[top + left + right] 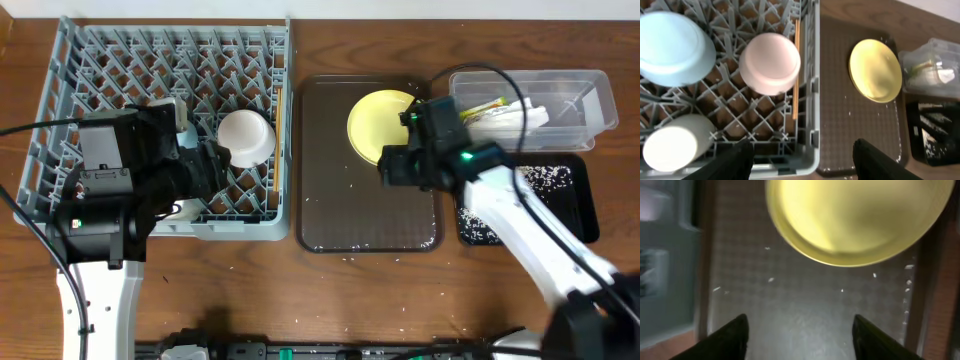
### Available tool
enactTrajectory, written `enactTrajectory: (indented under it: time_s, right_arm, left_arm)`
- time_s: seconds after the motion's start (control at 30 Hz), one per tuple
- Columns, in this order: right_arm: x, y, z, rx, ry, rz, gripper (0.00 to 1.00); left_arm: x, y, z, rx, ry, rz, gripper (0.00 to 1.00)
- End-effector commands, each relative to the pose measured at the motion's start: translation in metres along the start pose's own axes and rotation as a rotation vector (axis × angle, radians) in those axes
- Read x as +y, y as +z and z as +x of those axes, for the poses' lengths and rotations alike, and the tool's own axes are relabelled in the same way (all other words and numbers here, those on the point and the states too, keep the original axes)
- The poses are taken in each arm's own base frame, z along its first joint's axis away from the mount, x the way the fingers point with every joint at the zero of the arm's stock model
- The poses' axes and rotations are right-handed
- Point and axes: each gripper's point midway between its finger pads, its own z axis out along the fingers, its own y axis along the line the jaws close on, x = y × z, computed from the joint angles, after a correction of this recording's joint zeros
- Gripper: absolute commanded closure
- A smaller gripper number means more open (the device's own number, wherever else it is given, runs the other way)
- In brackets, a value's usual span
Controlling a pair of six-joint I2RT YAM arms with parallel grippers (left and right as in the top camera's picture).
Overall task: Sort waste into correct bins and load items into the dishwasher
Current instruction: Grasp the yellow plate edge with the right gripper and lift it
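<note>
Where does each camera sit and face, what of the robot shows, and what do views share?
Overhead: above the table, straight down on dish rack and brown tray; left arm, right arm show.
Left wrist: over the rack, looking down at white bowl; left gripper at bottom.
Right wrist: low over the tray, facing yellow plate; right gripper at bottom.
Shared: the plate, all three.

No legible text, label, or number anywhere.

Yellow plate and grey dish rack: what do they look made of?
Yellow plate: probably plastic or melamine with a smooth semi-gloss finish, judging by the uniform colour and soft highlights. Glazed ceramic can't be ruled out.
Grey rack: moulded plastic, matte. It has a thin ribbed lattice and pegs, with no metallic shine.
</note>
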Motion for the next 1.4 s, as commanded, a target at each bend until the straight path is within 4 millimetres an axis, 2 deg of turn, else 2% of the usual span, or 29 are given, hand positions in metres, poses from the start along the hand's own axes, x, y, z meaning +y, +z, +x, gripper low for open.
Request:
enactTrajectory:
  time_s: [0.0,0.07,0.17,0.23,0.33,0.4,0.43,0.5,0.53,0.57,0.63,0.7,0.77,0.83,0.87,1.0,1.07,1.1,1.13,1.17,1.2,1.27,1.37]
  right_arm:
    - [-0.029,0.030,0.002,0.005,0.328,0.135,0.40]
    - [-0.038,0.049,0.006,0.021,0.513,0.166,0.44]
    - [-0.046,0.070,0.005,0.004,0.625,0.194,0.44]
    - [-0.047,0.084,0.001,-0.012,0.645,0.184,0.43]
    - [-0.049,0.103,-0.001,-0.022,0.645,0.180,0.32]
    - [-0.053,0.111,0.000,-0.024,0.652,0.191,0.34]
    - [-0.054,0.113,0.002,-0.021,0.655,0.199,0.37]
    - [-0.057,0.117,0.007,-0.004,0.656,0.214,0.58]
    - [-0.059,0.117,0.012,0.012,0.656,0.228,0.77]
    - [-0.062,0.116,0.019,0.037,0.657,0.249,0.88]
    - [-0.066,0.111,0.032,0.082,0.654,0.285,0.99]
    - [-0.068,0.107,0.036,0.104,0.605,0.295,0.99]
    - [-0.066,0.102,0.029,0.101,0.508,0.272,0.99]
    - [-0.061,0.087,0.016,0.080,0.410,0.223,0.99]
    - [-0.058,0.078,0.009,0.061,0.372,0.198,0.99]
    - [-0.050,0.036,-0.024,-0.043,0.220,0.108,0.99]
    - [-0.030,-0.002,-0.045,-0.114,0.073,-0.054,0.99]
    - [-0.022,-0.015,-0.050,-0.136,0.036,-0.111,0.99]
    - [-0.010,-0.039,-0.057,-0.176,-0.010,-0.212,0.99]
    - [-0.004,-0.051,-0.059,-0.196,-0.029,-0.263,0.99]
    - [0.010,-0.075,-0.063,-0.238,-0.077,-0.361,0.99]
    - [0.022,-0.097,-0.066,-0.276,-0.113,-0.436,0.99]
    - [0.040,-0.118,-0.066,-0.319,-0.161,-0.505,0.99]
  left_arm:
    - [-0.001,0.004,0.010,0.046,-0.014,0.013,0.34]
    - [0.002,0.006,0.016,0.076,-0.017,-0.001,0.34]
    - [0.012,0.007,0.024,0.111,-0.026,-0.053,0.35]
    - [0.020,0.007,0.026,0.120,-0.024,-0.094,0.35]
    - [0.025,0.008,0.025,0.120,-0.024,-0.126,0.35]
    - [0.025,0.008,0.026,0.120,-0.024,-0.126,0.35]
    - [0.025,0.008,0.026,0.120,-0.024,-0.126,0.34]
    - [0.025,0.008,0.025,0.120,-0.024,-0.127,0.35]
    - [0.025,0.008,0.025,0.120,-0.024,-0.127,0.35]
    - [0.025,0.008,0.026,0.120,-0.024,-0.126,0.35]
    - [0.025,0.008,0.025,0.120,-0.024,-0.127,0.35]
    - [0.025,0.008,0.024,0.116,-0.023,-0.126,0.35]
    - [0.025,0.008,0.023,0.111,-0.022,-0.125,0.34]
    - [0.024,0.008,0.023,0.109,-0.022,-0.119,0.34]
    - [0.021,0.009,0.022,0.109,-0.022,-0.101,0.30]
    - [-0.006,0.010,0.018,0.100,-0.018,0.054,0.22]
    - [-0.035,0.006,0.016,0.101,-0.013,0.221,0.20]
    - [-0.041,0.005,0.015,0.100,-0.011,0.257,0.19]
    - [-0.053,0.001,0.013,0.097,-0.005,0.334,0.17]
    - [-0.060,-0.001,0.012,0.094,0.000,0.376,0.16]
    - [-0.071,-0.005,0.008,0.083,0.012,0.440,0.15]
    - [-0.083,-0.011,0.005,0.073,0.026,0.515,0.15]
    - [-0.102,-0.016,0.004,0.066,0.073,0.602,0.15]
